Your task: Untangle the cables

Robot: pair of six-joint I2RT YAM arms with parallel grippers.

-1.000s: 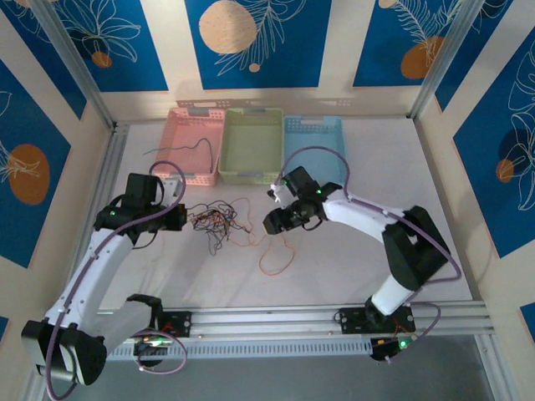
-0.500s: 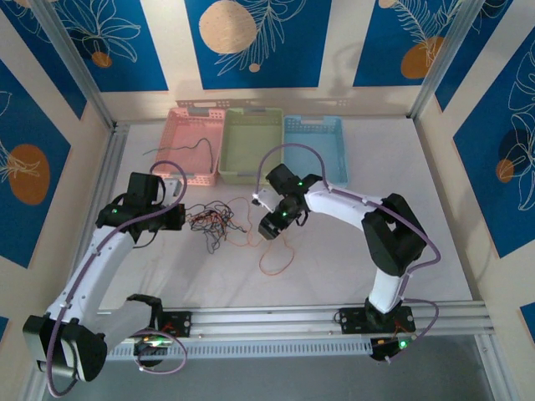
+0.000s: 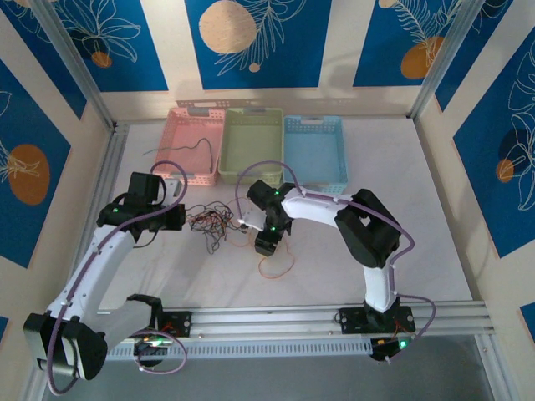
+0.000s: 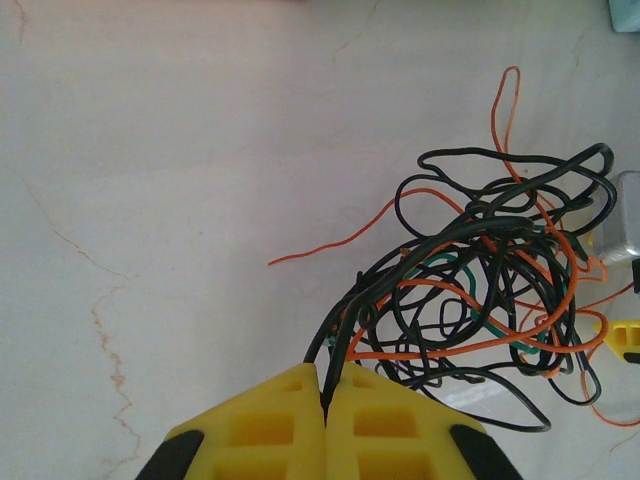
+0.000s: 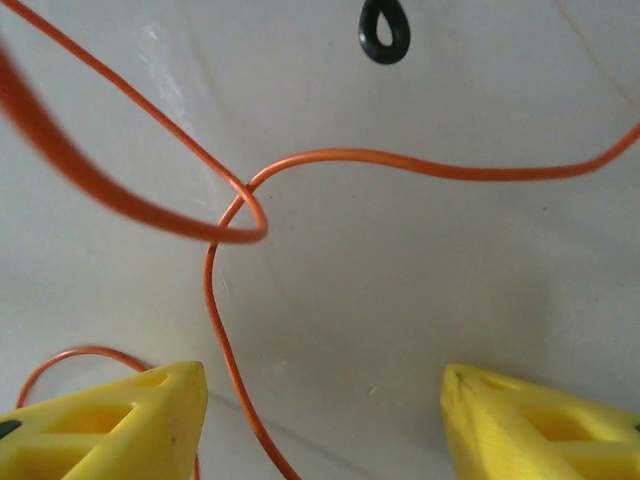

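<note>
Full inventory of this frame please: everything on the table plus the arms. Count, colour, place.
cables: several in one tangle, black, orange, one green strand, table centre-left between the grippers
orange loop: 1, orange, trailing from the tangle, just nearer than the right gripper
loose cable: 1, grey-green, in the pink basket, one end out over its left side
pink basket: 1, pink, far edge, leftmost
green basket: 1, pale green, far edge, middle
blue basket: 1, light blue, far edge, rightmost
table: 1, white marbled
left arm: 1, white and black, near left
right arm: 1, white and black, near right
left gripper: 1, yellow fingers, shut on cables, tangle's left
right gripper: 1, yellow fingers, open over an orange strand, tangle's right
</note>
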